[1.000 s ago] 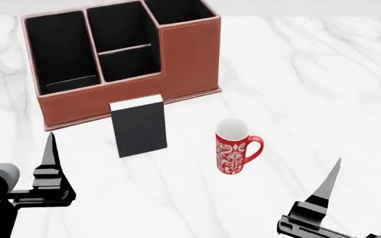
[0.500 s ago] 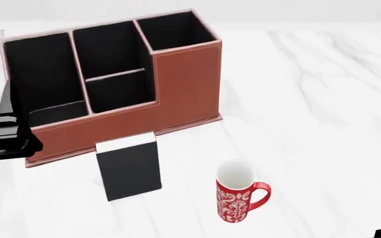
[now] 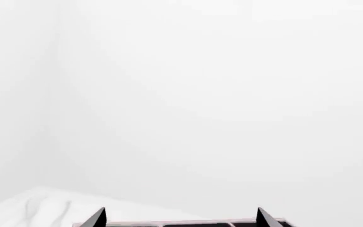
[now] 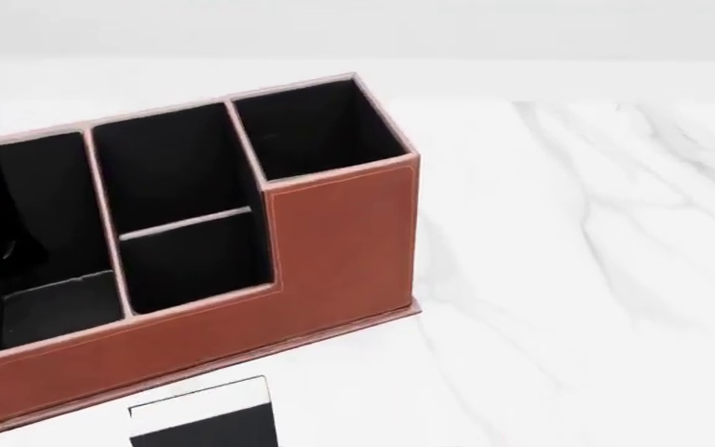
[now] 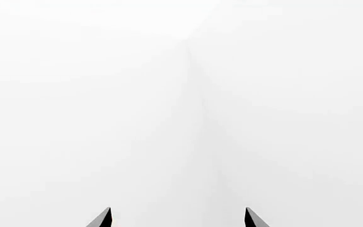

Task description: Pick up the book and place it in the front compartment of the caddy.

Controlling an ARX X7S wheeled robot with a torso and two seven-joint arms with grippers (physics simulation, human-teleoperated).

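Head view, boxy leather-look caddy (image 4: 332, 251), marble table (image 4: 581, 233)

Two black fingertips (image 3: 99, 218) of the left gripper (image 3: 180, 220) stood wide apart at the frame's edge. Between them lay a strip of the caddy (image 3: 188, 222), its pale rim over black lining. A marble tabletop (image 3: 36, 205) met plain white wall.

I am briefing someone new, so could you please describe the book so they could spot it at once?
Find the reddish-brown caddy on the white marble table. Just in front of its low front wall, at the head view's bottom edge, stands the book: black cover, white top edge.
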